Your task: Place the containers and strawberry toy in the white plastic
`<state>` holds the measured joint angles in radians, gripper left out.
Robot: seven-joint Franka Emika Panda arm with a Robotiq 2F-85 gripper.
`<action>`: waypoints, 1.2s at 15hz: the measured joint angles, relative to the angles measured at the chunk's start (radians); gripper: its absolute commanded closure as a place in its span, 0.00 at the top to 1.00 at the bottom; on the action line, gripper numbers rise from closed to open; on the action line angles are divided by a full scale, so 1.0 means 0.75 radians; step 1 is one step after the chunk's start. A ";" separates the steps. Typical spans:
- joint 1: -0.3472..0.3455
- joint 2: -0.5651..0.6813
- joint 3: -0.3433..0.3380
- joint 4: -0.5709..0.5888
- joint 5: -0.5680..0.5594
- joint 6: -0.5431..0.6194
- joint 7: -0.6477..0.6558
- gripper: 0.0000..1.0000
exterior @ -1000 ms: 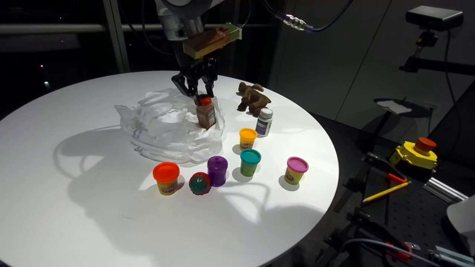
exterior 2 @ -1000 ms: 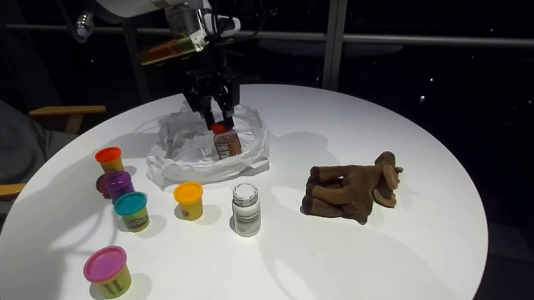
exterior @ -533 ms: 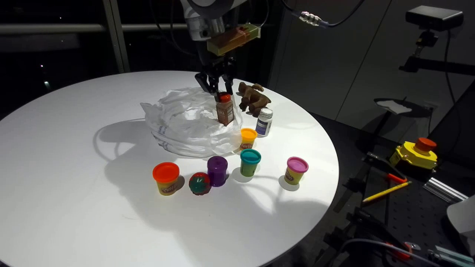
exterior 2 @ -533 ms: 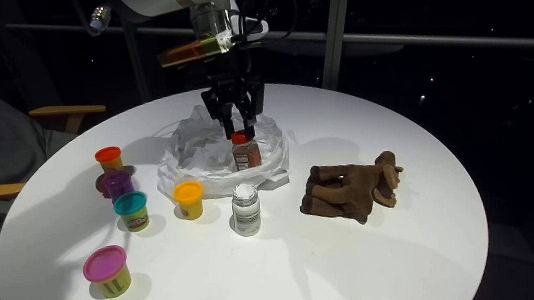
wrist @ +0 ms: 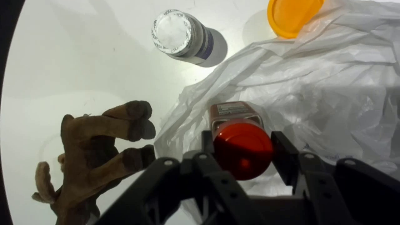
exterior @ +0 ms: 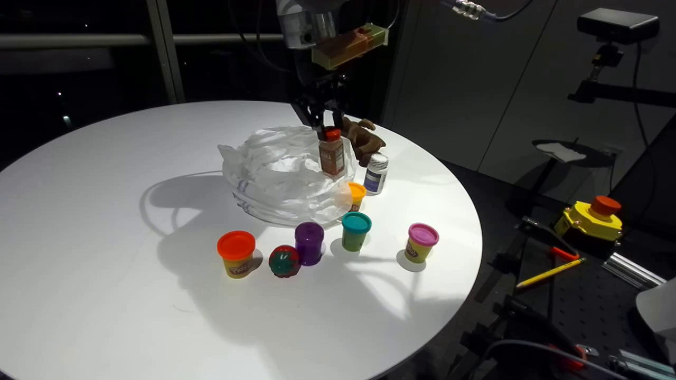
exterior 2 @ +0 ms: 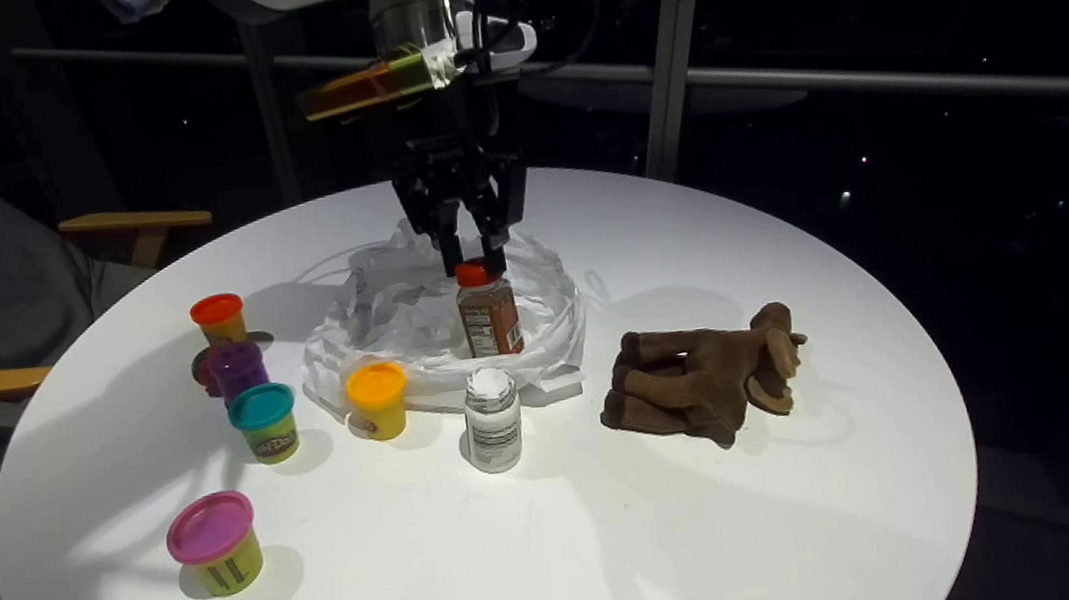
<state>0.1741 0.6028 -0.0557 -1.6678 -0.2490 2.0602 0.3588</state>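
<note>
Round, white and smooth, the surface (exterior: 105, 316) stands before dark glass windows (exterior 2: 865, 21). Nearest, in an exterior view, wait a yellow cylindrical tub with a red-orange lid (exterior: 237, 254), the small red strawberry toy with a green top (exterior: 284, 262) and a glossy purple plastic cup (exterior: 309, 243), all three outside the crumpled, translucent white plastic bag (exterior: 280, 184) whose mouth faces upward just beyond them. Its edge seems to touch the squat yellow tub with an orange lid (wrist: 292, 17).

Farther on, black jointed fingers (wrist: 286, 157) grasp a red-capped, squarish clear plastic bottle (exterior 2: 491, 327) by its cap. The bottle is within the bag's ring, close to the rim; whether its base rests on the film I cannot tell.

The step in hand, as I judge it, is setting this bottle down. Best ease it off the rim toward the middle, lower it straight until the base meets the bottom, and only then part the fingers, lifting straight up (loose film lies so close that it could snag and drag the bag along).

As for bearing, the cap points up and the base down; the long axis runs near vertical in both exterior views, with at most a slight lean. Keeping it so should let the bottle stand once freed.

Farthest, a brown four-legged toy animal (exterior: 364, 141) lies near the bag.
</note>
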 measured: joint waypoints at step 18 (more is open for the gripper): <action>0.002 0.048 0.152 0.000 0.250 0.184 -0.133 0.74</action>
<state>0.1758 0.6388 0.0583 -1.6681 -0.0619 2.1983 0.2589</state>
